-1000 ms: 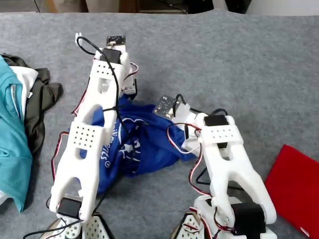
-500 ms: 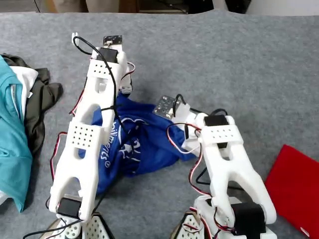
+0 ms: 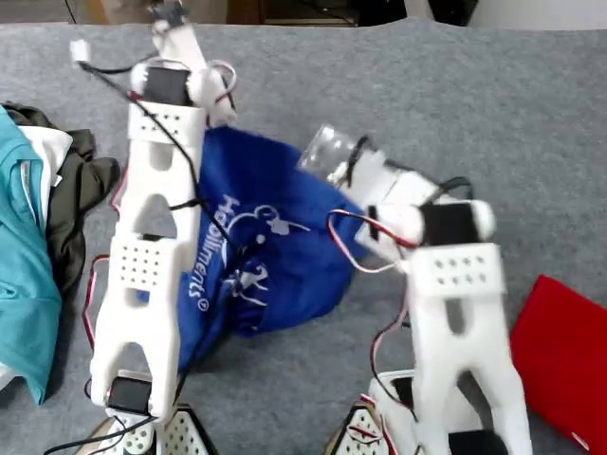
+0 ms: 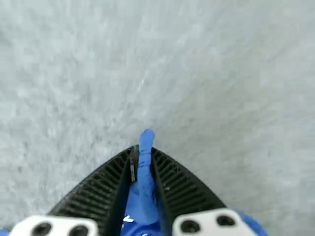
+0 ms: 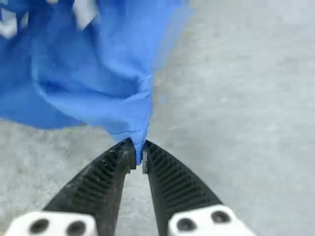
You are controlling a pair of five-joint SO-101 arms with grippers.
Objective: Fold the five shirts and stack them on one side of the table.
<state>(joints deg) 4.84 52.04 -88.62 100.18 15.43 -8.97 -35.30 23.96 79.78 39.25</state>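
Observation:
A blue shirt (image 3: 261, 227) with white print hangs stretched between both arms above the grey table. My left gripper (image 4: 141, 152) is shut on a fold of the blue shirt (image 4: 142, 187), high at the far left of the table. My right gripper (image 5: 137, 155) is shut on another edge of the blue shirt (image 5: 98, 69), near the table's middle. In the high view the left gripper (image 3: 180, 43) sits near the far edge and the right gripper (image 3: 332, 156) is to its right and nearer.
A heap of shirts lies at the left edge: a teal one (image 3: 24, 256), a white one (image 3: 47, 152) and a dark olive one (image 3: 81, 185). A folded red shirt (image 3: 564, 351) lies at the right front. Bare grey table (image 3: 474, 104) stretches across the back right.
Both arms have risen and moved toward the far side, lifting the blue shirt off the table and spreading it. The left gripper has gone farthest back.

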